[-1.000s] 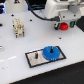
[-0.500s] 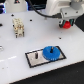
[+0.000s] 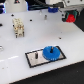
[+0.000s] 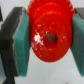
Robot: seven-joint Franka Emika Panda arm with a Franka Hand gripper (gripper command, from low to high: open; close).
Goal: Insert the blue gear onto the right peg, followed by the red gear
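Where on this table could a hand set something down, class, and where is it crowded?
Free: the white table between the beige block and the grey plate. Crowded: the plate, where the blue gear sits, and the far edge, where the gripper holds the red gear.

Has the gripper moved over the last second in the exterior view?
Yes. The gripper holding the small round red gear sits near the view's upper right, beyond the black-rimmed grey rectangular plate, higher and further right in the view than before.
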